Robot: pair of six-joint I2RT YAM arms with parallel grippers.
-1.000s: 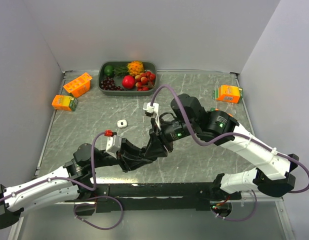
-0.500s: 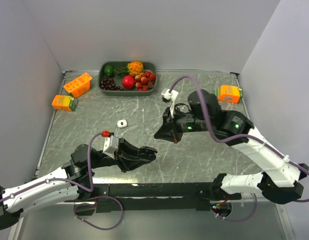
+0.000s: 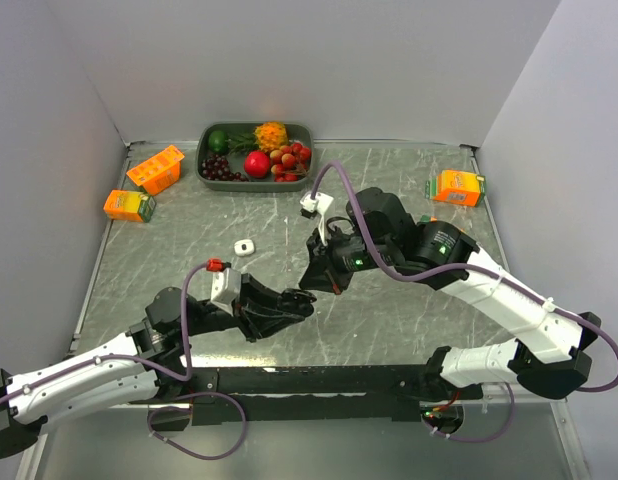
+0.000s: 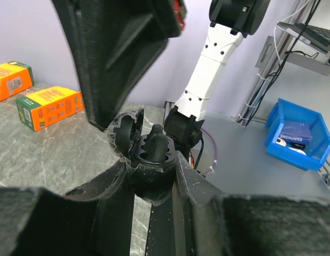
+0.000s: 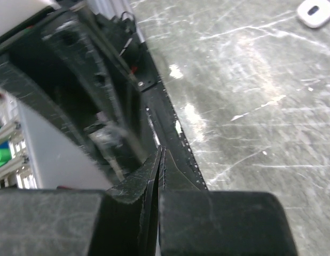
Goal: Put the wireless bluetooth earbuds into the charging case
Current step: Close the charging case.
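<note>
The right gripper (image 3: 308, 283), fingers pinched together on nothing visible, is swinging back down over the open charging case (image 4: 149, 173) just beneath it, which the left gripper (image 3: 301, 304) is clamping, likely to retry insertion.

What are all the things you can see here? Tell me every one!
tray: one, dark grey, far edge of the table
fruit: a heap, red, green, orange, dark, in the tray
cartons: three, orange, one far left, two far right
small rounded thing: one, white, alone on the table, left of middle
case: one, black, open, in the left pincer
bin: one, blue, beyond the table
table: one, grey marbled
arms: two, black and white
left pincer: black, shut on the case
right pincer: black, shut, close to the case
</note>
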